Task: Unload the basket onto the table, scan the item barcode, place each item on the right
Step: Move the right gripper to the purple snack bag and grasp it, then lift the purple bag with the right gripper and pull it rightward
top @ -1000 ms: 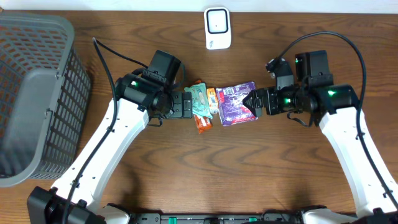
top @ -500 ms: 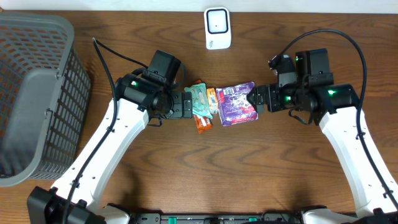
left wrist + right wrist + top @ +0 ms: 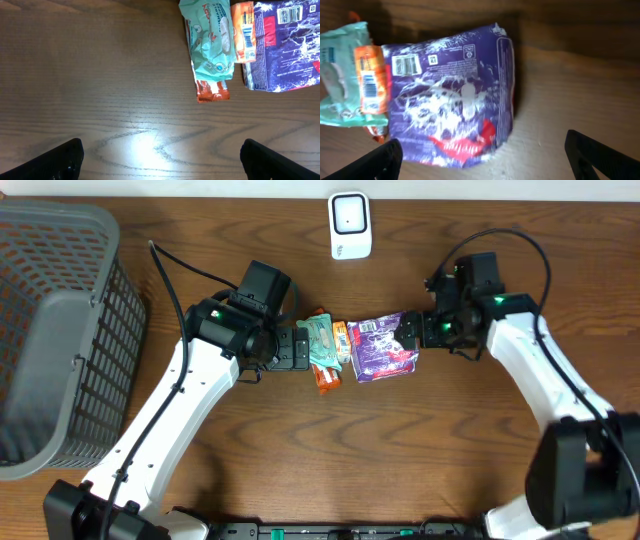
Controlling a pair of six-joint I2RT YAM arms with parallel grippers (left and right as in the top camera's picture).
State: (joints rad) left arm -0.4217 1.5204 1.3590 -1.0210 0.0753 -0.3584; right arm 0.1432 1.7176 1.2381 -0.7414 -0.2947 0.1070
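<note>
Purple packet point(image 3: 380, 347) flat on the table point(image 3: 400, 450), barcode up, touching orange packet point(image 3: 328, 380) and green packet point(image 3: 322, 340), left gripper point(image 3: 300, 348) wide open beside them, right gripper point(image 3: 408, 335) wide open at purple edge, both holding nothing

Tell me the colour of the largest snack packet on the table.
Purple packet, with white streaks and red patches; shows best in the right wrist view.

I see a teal packet point(image 3: 212, 40) lying over an orange wrapper point(image 3: 243, 31), a purple bag point(image 3: 285, 45) just beside them, and the left gripper point(image 3: 162, 161) spread wide, well apart from them.
</note>
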